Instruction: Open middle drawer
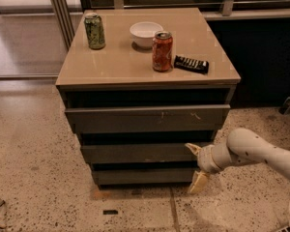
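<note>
The cabinet has three dark grey-brown fronts stacked below a beige top. The middle drawer [145, 152] is the medium-width front between the wide scratched top front [147, 119] and the narrow bottom front [142, 176]. My gripper [196, 167] comes in from the right on a white arm [253, 151]. Its two pale fingers are spread apart, one [192, 149] at the right end of the middle drawer's front, the other [198, 182] lower, by the bottom front's right end. It holds nothing.
On the cabinet top [111, 69] stand a green can [94, 31], a white bowl [145, 34], a red can [162, 51] and a black remote-like bar [191, 64]. Speckled floor surrounds the cabinet. A dark wall panel stands behind at right, metal posts at back left.
</note>
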Available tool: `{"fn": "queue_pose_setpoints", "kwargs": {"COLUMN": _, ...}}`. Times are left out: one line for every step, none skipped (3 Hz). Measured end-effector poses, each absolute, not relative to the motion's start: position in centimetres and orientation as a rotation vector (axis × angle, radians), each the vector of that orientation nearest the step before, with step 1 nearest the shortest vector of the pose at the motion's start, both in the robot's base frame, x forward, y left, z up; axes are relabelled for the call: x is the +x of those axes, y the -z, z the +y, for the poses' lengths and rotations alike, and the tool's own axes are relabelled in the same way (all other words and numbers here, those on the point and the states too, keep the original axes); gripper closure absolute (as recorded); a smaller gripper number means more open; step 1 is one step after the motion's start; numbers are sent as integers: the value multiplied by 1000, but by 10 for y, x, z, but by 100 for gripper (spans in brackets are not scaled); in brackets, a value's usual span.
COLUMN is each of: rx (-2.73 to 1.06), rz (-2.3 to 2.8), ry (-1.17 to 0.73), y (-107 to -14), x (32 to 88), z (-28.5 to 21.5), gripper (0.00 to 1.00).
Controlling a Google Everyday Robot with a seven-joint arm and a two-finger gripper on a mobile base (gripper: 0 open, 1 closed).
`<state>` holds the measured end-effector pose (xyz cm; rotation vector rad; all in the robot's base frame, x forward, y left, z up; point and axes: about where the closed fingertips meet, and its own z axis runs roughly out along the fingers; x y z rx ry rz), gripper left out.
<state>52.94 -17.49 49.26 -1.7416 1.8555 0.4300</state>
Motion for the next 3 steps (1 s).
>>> {"fn": "queue_pose_setpoints", "kwargs": {"rx": -1784, "rz": 1855, "ry": -377, "y": -481, "x": 542, "z": -163, "gripper": 0}}
{"fn": "queue_pose_setpoints", "kwargs": {"rx": -1828, "rz": 1851, "ry": -295, "y": -471, "x": 558, "z": -153, "gripper": 0}}
{"fn": "queue_pose_setpoints", "kwargs": {"rx": -1858, "rz": 1843, "ry": -220, "y": -465, "x": 574, "z": -144, "gripper": 0}}
